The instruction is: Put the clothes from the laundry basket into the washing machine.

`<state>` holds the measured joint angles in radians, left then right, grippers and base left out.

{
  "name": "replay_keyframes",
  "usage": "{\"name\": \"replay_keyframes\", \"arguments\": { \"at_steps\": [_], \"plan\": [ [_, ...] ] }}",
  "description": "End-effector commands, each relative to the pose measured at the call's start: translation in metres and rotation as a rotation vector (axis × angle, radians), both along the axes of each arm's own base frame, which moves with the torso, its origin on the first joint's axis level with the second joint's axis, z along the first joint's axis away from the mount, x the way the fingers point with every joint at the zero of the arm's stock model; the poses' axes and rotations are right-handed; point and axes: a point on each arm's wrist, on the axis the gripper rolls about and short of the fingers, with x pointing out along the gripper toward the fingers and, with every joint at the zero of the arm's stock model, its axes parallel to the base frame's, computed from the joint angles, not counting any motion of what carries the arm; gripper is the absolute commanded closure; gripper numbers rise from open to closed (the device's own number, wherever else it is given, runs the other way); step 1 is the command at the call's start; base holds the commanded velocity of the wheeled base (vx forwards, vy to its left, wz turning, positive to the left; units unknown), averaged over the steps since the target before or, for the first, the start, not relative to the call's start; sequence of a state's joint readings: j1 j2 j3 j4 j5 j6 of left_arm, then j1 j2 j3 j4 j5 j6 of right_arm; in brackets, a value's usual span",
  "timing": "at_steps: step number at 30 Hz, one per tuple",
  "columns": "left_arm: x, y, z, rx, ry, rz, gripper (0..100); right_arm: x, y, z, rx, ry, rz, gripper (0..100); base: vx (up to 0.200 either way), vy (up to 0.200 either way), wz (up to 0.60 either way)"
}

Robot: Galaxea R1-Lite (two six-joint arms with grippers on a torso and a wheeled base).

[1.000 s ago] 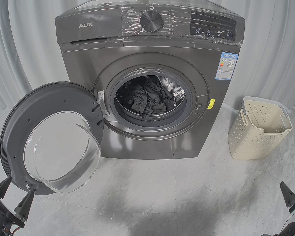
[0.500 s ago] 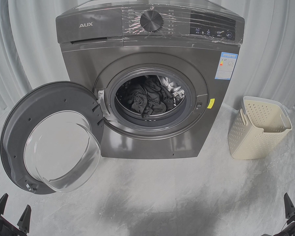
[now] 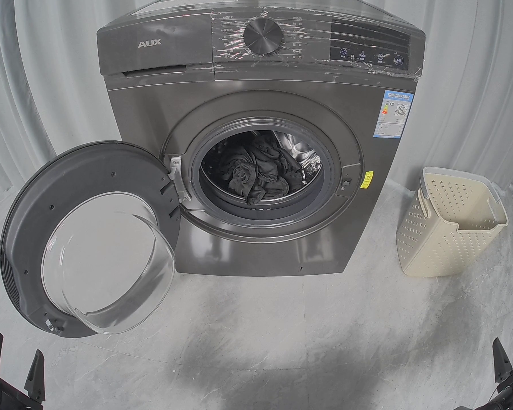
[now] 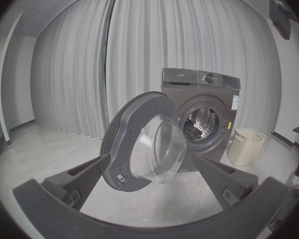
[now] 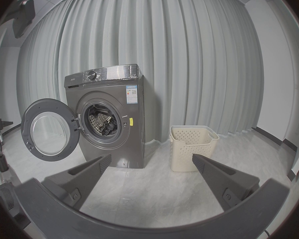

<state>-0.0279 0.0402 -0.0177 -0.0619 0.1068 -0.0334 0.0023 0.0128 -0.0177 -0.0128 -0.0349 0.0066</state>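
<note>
Two grippers sit low in the head view, cut off by its edge: the left gripper (image 3: 17, 348) at 7 o'clock, the right gripper (image 3: 512, 337) at 5 o'clock. Both have their fingers spread wide and hold nothing. Since half a second ago the left gripper has sunk slightly lower; the right has too.

The dark grey clothes (image 3: 256, 172) lie crumpled in the drum of the grey front-loading washing machine (image 3: 256, 86), a heap with no clear long axis, its back part lost in shadow. The round grey door (image 3: 85, 166) hangs open at 8 o'clock of the drum mouth. The cream perforated plastic laundry basket (image 3: 439, 246) stands upright on the floor at 3 o'clock of the machine, mouth upward, its bottom hidden behind its wall.
</note>
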Motion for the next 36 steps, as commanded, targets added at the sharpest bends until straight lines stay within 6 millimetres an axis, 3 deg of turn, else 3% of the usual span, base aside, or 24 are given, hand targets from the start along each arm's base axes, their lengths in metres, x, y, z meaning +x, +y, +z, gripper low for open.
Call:
{"name": "replay_keyframes", "arguments": {
  "at_steps": [1,13,28,36],
  "plan": [
    [-0.0021,-0.0005,-0.007,0.002,-0.003,0.035,0,0.0004,0.0001,-0.0062,-0.007,0.015,0.005,0,0.0,0.0,0.0],
    [-0.0021,-0.0032,-0.0115,0.051,0.056,-0.1,0,0.0004,0.0003,-0.0054,-0.007,0.007,0.009,0,0.0,0.0,0.0],
    [-0.0019,-0.0026,-0.0122,0.036,0.044,-0.061,0,0.0004,0.0002,-0.0052,-0.005,0.006,0.011,0,0.0,0.0,0.0],
    [-0.0019,-0.0026,-0.0123,0.037,0.046,-0.061,0,0.0004,0.0002,-0.0052,-0.005,0.006,0.011,0,0.0,0.2,0.0]
  ]
}}
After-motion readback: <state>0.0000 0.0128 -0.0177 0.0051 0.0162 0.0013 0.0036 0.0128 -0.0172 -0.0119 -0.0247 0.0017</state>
